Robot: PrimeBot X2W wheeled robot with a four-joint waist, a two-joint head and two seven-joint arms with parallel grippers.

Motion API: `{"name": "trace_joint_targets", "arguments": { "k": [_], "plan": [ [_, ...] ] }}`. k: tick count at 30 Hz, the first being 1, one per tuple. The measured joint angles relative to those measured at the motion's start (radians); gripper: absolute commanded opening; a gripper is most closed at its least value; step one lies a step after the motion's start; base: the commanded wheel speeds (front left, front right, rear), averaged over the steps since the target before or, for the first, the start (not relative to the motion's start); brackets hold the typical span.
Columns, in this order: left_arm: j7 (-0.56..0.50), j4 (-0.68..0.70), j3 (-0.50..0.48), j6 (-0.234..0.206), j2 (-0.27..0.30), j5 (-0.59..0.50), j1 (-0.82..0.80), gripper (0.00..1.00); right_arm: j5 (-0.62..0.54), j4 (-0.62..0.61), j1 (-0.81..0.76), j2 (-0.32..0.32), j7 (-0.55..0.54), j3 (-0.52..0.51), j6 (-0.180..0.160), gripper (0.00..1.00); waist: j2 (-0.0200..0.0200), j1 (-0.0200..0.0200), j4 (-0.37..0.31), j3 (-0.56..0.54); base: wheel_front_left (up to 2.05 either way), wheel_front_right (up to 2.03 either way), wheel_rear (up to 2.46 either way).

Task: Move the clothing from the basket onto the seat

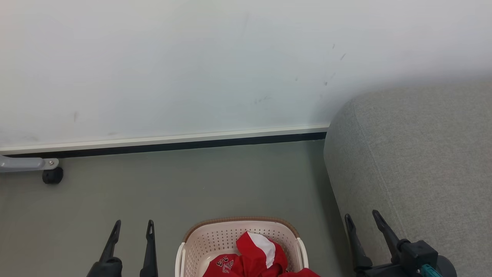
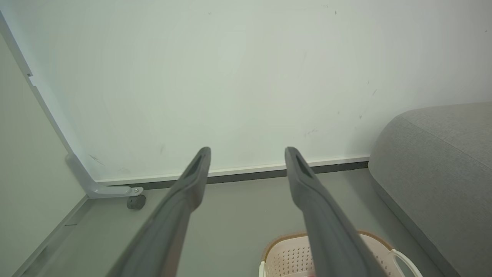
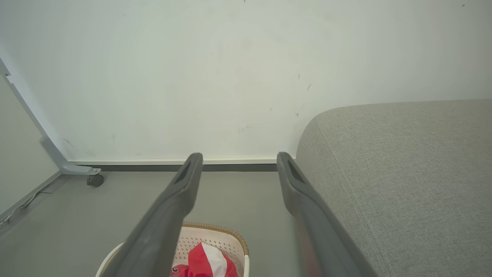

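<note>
Some crumpled red clothing (image 1: 251, 259), white trim, in cream basket (image 1: 213, 238), left hand (image 1: 133, 223), right hand (image 1: 361, 214) spread empty

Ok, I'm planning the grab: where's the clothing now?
The clothing lies in the basket, bottom centre of the head view, between the left gripper and right gripper, left of the seat.

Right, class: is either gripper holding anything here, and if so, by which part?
Nothing is held. The left gripper and the right gripper are both open and empty; the clothing lies in the basket.
</note>
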State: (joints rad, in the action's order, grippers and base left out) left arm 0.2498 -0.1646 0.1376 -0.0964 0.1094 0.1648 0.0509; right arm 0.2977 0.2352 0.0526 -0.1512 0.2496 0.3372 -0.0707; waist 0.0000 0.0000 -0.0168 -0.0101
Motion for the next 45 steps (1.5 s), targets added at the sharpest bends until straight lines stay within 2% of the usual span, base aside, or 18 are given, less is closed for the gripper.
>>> {"name": "trace_joint_targets", "arguments": {
  "k": [13,24,32,36,45],
  "plan": [
    [0.0,0.009,-0.003,0.003,-0.004,-0.001,0.02,1.0,-0.007,-0.021,-0.007,0.0,0.0,-0.009,0.0,1.0,0.0,0.0,0.0,0.022,0.0,0.0,0.0],
    [0.0,0.013,0.046,0.032,-0.014,-0.036,-0.009,1.0,-0.028,-0.083,0.005,-0.014,0.004,-0.044,-0.001,1.0,0.0,0.0,-0.003,0.128,0.0,0.0,0.0],
    [0.0,-0.083,0.102,0.054,-0.027,-0.046,-0.086,1.0,-0.052,-0.141,0.047,-0.039,0.004,-0.075,-0.008,1.0,0.0001,0.0001,-0.019,0.231,0.0,0.0,0.0],
    [-0.001,-0.14,0.133,0.071,-0.042,-0.046,-0.165,1.0,-0.063,-0.178,0.079,-0.051,0.004,-0.094,-0.01,1.0,0.0001,0.0002,-0.033,0.285,0.0,0.0,0.0],
    [-0.05,-0.281,0.183,0.079,-0.055,-0.055,-0.348,1.0,-0.083,-0.26,0.176,-0.054,0.005,-0.117,-0.012,1.0,0.0001,0.0002,-0.072,0.407,0.0,0.0,0.0]
  ]
}}
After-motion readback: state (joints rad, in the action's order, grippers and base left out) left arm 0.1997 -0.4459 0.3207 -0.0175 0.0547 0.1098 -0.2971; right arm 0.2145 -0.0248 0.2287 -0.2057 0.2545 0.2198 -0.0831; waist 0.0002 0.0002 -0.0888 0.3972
